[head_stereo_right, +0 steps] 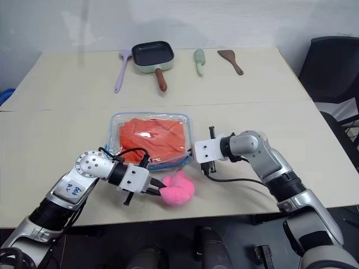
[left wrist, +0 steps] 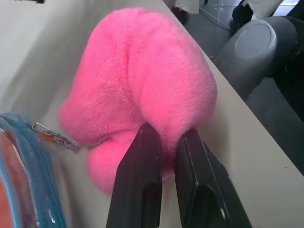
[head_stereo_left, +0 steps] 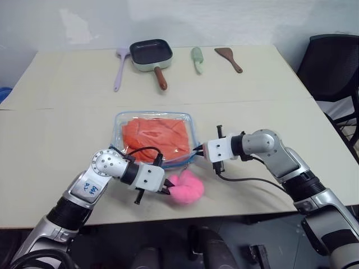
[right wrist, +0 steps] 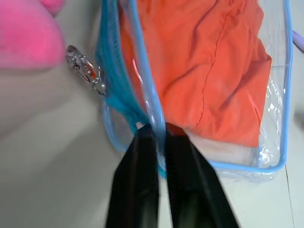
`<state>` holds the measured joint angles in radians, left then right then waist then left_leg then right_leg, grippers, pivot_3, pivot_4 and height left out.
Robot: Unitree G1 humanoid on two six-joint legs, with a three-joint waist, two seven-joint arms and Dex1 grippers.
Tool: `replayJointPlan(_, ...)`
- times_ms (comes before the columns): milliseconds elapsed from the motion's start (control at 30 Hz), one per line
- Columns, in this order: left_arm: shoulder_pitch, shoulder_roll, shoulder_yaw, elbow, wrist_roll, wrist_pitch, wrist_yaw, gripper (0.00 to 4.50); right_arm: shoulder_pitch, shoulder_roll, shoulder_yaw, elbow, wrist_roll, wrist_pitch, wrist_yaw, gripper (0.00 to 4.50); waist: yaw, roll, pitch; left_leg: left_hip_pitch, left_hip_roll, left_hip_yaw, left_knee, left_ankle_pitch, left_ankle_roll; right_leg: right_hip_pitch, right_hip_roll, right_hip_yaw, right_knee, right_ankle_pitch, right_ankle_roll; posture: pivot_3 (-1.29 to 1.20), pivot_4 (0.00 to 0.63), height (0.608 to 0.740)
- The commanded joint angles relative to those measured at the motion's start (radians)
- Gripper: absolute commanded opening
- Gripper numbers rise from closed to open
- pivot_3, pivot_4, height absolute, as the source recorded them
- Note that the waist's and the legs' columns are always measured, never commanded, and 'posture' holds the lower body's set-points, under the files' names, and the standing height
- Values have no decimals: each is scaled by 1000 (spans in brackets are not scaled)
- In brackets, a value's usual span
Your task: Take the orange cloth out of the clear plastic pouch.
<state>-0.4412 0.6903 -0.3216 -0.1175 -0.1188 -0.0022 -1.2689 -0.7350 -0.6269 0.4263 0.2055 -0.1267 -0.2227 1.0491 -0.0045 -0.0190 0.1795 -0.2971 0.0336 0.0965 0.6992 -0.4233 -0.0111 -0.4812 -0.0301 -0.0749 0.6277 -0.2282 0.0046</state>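
Looking down from the head, the orange cloth (head_stereo_left: 156,136) lies inside the clear plastic pouch (head_stereo_left: 119,122) between both arms; the left pincer (left wrist: 167,142) pinches the pink plush ball (left wrist: 142,80), while the right pincer (right wrist: 157,135) clamps the pouch's slippery, floppy blue edge, soft cloth just beyond.

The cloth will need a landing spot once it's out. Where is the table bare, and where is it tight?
Bare: the wide strip between the utensil row by the frying pan and the clear plastic pouch, plus the table left of the pouch. Tight: the near edge, where both pincers, left and right, crowd the pink plush ball.
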Motion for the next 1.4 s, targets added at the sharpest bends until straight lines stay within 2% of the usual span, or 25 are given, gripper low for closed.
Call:
replayJointPlan(33, 56, 74, 83, -17, -21, 10, 6, 360, -20, -46, -46, -11, 7, -42, 37, 30, -2, 0, 0, 0, 0, 0, 0, 0, 0, 0, 0, 0, 0, 0, 0, 0, 150, 740)
replayJointPlan(500, 289, 308, 438, 94, -96, 20, 74, 360, 29, -193, -142, 22, 86, -200, 125, 30, -1, 1, 1, 1, 0, 1, -1, 0, 0, -2, -1, -1, -2, -1, -1, 0, 150, 740)
replayJointPlan(700, 354, 394, 611, 186, -166, 60, 48, 360, 128, -286, -199, -36, 211, -314, 222, 30, 1, 2, 1, 0, 1, 1, -1, -1, 1, -3, -2, -4, -3, -1, -1, 0, 150, 740)
replayJointPlan(833, 373, 398, 643, 117, -251, 162, 18, 360, 164, -296, -216, -52, 243, -325, 238, 30, 1, 2, 1, 1, 0, 1, -1, -1, 1, -2, -3, -4, -3, -1, -1, 0, 150, 740)
replayJointPlan(1000, 368, 362, 587, 51, -267, 225, 33, 360, 170, -259, -209, -53, 223, -294, 206, 30, 2, 2, 1, 1, 0, 1, -1, -1, 1, -2, -3, -4, -2, -1, -1, 0, 150, 740)
replayJointPlan(1100, 355, 344, 556, 32, -272, 277, 47, 1084, 186, -248, -214, -77, 228, -228, 183, 716, 2, 2, 1, 1, -1, 2, -1, -1, 1, -2, -3, -3, -2, -1, -1, 0, 150, 740)
replayJointPlan(1267, 365, 344, 559, 11, -293, 334, 41, 2607, 285, -276, -259, -196, 266, -107, 160, 2391, 3, 2, 1, 1, 0, 1, -1, -1, 1, -2, -3, -3, -2, -1, -1, 0, 150, 740)
replayJointPlan(1333, 374, 345, 591, 15, -313, 372, 51, 3223, 352, -296, -311, -290, 330, 16, 141, 3075, 3, 2, 1, 1, 0, 1, -1, -1, 1, -2, -3, -3, -2, -1, -1, 0, 150, 740)
replayJointPlan(1400, 358, 357, 655, 15, -409, 494, 44, 3852, 419, -319, -368, -395, 427, 175, 129, 3773, 4, 2, 1, 1, 0, 1, -1, -1, 0, -2, -3, -3, -2, -1, -1, 0, 150, 740)
